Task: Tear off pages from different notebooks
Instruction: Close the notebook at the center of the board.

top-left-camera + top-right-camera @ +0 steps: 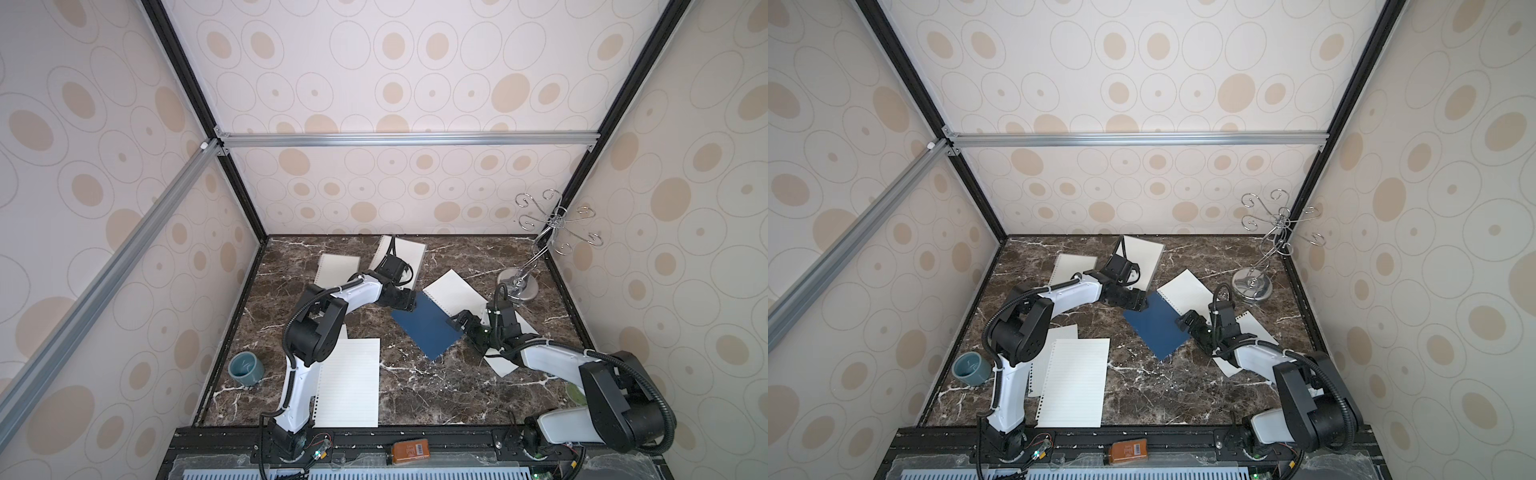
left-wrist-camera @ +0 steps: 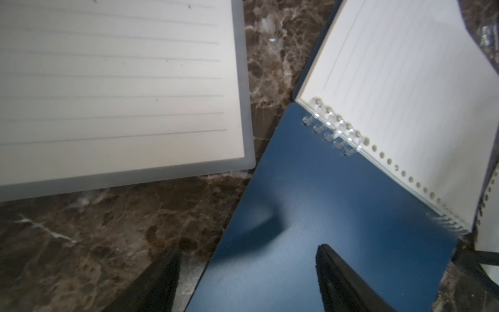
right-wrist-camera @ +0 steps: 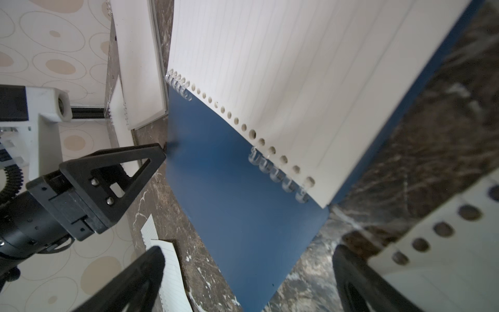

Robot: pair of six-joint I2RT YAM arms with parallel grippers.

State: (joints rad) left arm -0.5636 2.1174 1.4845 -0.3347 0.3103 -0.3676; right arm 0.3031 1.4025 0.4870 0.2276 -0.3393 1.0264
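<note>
The dark-blue notebook lies open mid-table, its blue cover (image 1: 426, 328) (image 2: 324, 202) (image 3: 237, 189) flat and its white lined pages (image 1: 455, 293) (image 3: 297, 81) folded back beyond the clear rings. My left gripper (image 1: 409, 306) (image 2: 248, 254) is open at the cover's far corner, one finger over marble and one over the cover. My right gripper (image 1: 456, 322) (image 3: 245, 259) is open, low over the cover's near end with nothing between its fingers. A small white notebook (image 1: 336, 268) and a larger one (image 1: 409, 253) (image 2: 108, 81) lie at the back. Loose pages (image 1: 349, 382) (image 1: 505, 359) lie front left and under my right arm.
A teal cup (image 1: 246, 368) stands at the left edge. A chrome hook stand (image 1: 519, 286) rises at the back right. An orange box (image 1: 410, 452) sits on the front rail. Walls close the table on three sides.
</note>
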